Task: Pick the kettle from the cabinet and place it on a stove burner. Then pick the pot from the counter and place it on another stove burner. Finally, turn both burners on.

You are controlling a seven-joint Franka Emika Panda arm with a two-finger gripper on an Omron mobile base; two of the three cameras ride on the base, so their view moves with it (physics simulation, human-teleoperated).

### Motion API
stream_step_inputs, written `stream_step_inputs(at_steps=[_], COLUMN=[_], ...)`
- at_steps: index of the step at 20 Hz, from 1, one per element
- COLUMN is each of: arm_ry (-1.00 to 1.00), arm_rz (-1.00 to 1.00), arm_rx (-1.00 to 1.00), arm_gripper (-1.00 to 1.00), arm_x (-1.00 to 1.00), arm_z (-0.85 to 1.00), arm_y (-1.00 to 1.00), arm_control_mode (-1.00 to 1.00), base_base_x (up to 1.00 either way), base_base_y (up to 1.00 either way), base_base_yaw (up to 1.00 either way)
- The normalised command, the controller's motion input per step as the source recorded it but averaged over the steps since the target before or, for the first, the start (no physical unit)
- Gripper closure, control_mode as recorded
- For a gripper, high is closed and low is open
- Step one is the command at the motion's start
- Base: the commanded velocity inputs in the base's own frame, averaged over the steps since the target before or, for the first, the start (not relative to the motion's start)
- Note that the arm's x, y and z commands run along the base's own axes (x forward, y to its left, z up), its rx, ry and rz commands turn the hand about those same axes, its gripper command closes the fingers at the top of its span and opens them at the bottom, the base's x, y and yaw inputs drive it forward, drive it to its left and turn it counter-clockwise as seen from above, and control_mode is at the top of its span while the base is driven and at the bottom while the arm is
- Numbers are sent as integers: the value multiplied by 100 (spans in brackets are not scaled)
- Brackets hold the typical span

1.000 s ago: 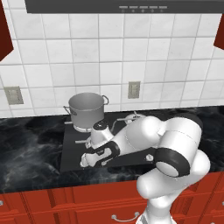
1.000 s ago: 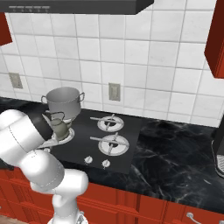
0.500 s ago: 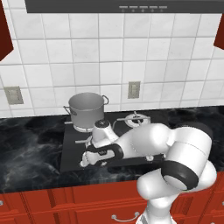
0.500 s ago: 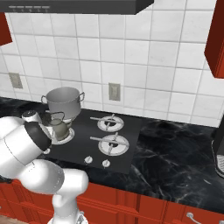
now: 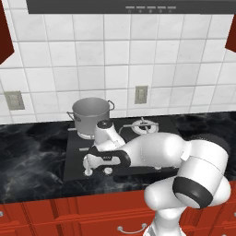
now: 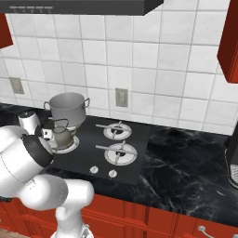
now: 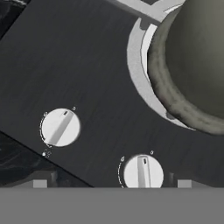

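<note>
Hovering wide-open fingers [image 7: 112, 183] over a white knob [image 7: 143, 173], empty.

Two white knobs [image 7: 60, 127] [image 7: 143, 173] on black cooktop [image 7: 83, 65], kettle [image 7: 194, 61] on burner ring [image 7: 136, 65] at upper right, marble tabletop [image 7: 19, 164] lower left

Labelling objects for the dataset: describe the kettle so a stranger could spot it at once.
Start at the black cooktop set into the dark marble counter below the white tiled wall. On its front left burner sits the kettle, just in front of the pot. It is small, squat and dull grey-green with a thin black arched handle, while the pot is wide, grey and two-handled.
</note>
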Motion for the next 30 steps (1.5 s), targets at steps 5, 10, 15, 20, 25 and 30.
stream_step_inputs(at_steps=[5,10,15,20,25,30], arm_ry=[7,5,4,2,2,0], arm_rz=[-4,-15,-18,-20,-8,-7], arm_rx=[0,2,5,6,2,0], arm_gripper=[-100,-100,-100,-100,-100,-100], arm_x=[-2,-17,-25,-23,-8,6], arm_z=[12,0,0,0,0,-3], arm_y=[13,10,7,6,1,12], arm_control_mode=[-100,-100,-100,-100,-100,-100], base_base_x=[0,0,0,0,0,0], base_base_y=[0,0,0,0,0,0], base_base_yaw=[0,0,0,0,0,0])
